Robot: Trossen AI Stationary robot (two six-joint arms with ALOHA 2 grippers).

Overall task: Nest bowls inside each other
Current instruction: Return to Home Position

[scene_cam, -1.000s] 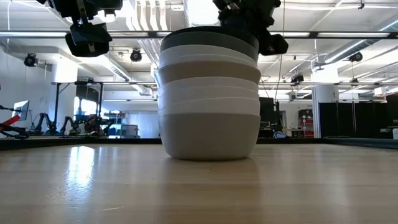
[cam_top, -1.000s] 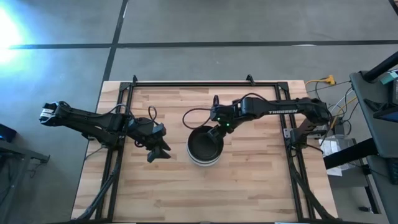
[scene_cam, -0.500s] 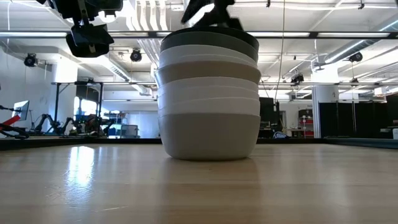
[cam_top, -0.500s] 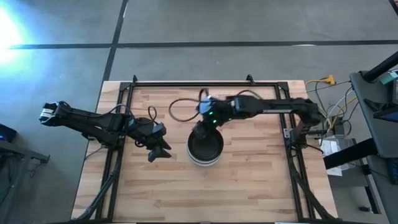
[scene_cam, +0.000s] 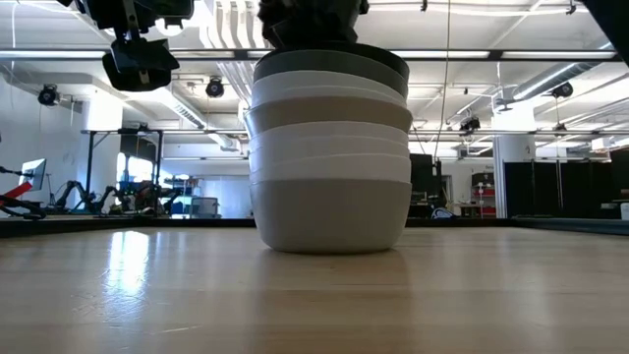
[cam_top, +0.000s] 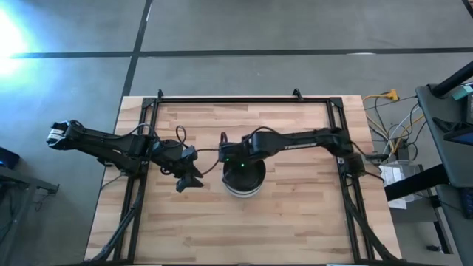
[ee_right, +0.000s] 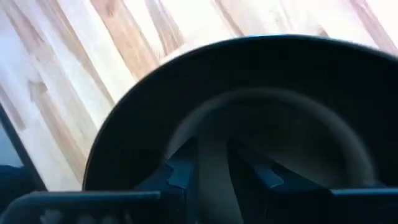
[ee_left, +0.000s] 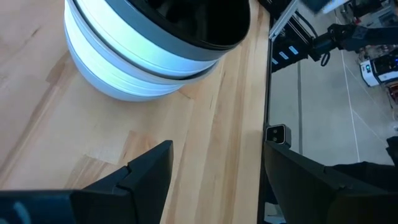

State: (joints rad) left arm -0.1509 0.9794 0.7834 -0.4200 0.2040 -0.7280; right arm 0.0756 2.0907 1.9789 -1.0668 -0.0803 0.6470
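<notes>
Pale wood planks form the table, and the bowls stand on it as one nested stack at about its middle. In the low view the stack rises in bands: a beige-grey bowl at the bottom, white rims above it, another beige-grey rim, more white, then a dark grey rim. The black bowl sits on top, its rim level and its inside bare.

From the right side of the table the right arm reaches across, and the right gripper hangs just above the black bowl, over the left part of its rim. Its wrist view looks straight down into that bowl. Its two fingers stand a little apart with nothing between them, so the hand is released and holds no bowl. In the low view it shows as a dark mass right over the top of the stack; whether it touches the rim cannot be told.

Just left of the stack, apart from it, the left gripper hovers above the bare wood. Its fingers are spread wide and grasp nothing, and they point toward the stack. Its arm stretches out past the left edge of the table.

Round the table runs a black metal frame.
</notes>
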